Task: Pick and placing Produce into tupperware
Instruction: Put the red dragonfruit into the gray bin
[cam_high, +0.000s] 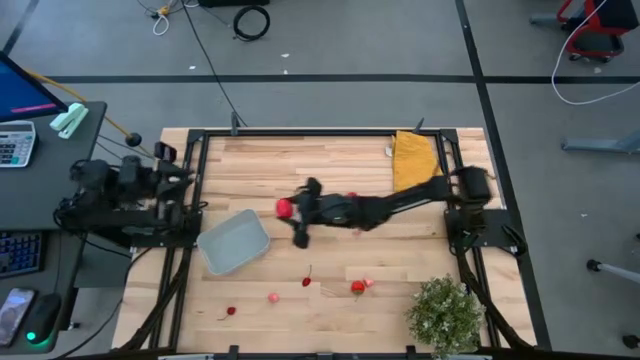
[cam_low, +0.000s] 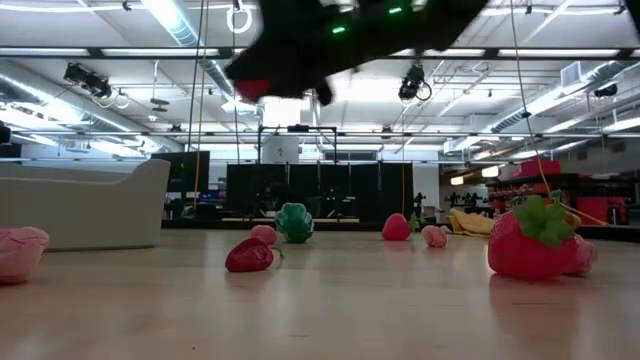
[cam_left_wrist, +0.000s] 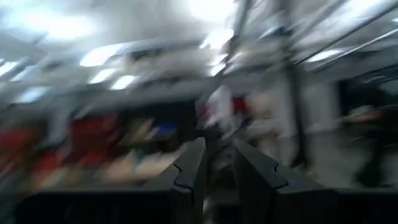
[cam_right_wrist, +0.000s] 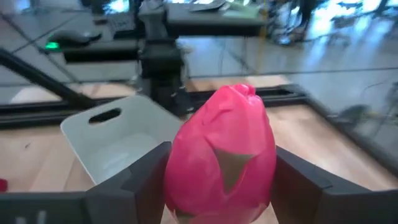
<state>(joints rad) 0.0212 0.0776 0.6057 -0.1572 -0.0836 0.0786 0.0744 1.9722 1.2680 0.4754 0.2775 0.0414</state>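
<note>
The right gripper (cam_right_wrist: 221, 180) is closed around a bright pink, egg-shaped toy fruit (cam_right_wrist: 222, 158), which fills the whole gap between its two dark fingers (cam_right_wrist: 134, 177). In the high view this gripper (cam_high: 292, 210) hangs over the middle of the wooden table (cam_high: 340, 160) at the end of the stretched right arm, and the fruit (cam_high: 285, 208) shows as a red spot at its tip. The tupperware (cam_high: 233, 242) lies just beside it, toward the left arm, and nothing stands between them; in the right wrist view the pale container (cam_right_wrist: 115, 140) with a slot handle is directly ahead of the held fruit. The left gripper (cam_left_wrist: 216, 180) is drawn back at the left edge of the table; its fingers stand narrowly apart with nothing between them. Other produce lies on the table on the near side: a small red piece (cam_high: 231, 311), a pink piece (cam_high: 273, 297), another red piece (cam_high: 307, 281) and a red and pink pair (cam_high: 360, 286). In the low view a strawberry (cam_low: 532, 243), a green piece (cam_low: 294, 222) and several pink pieces lie on the wood. A yellow cloth (cam_high: 413, 160) is on the far side near the right arm's base, and a bushy green plant (cam_high: 445, 315) stands at the near right corner.
</note>
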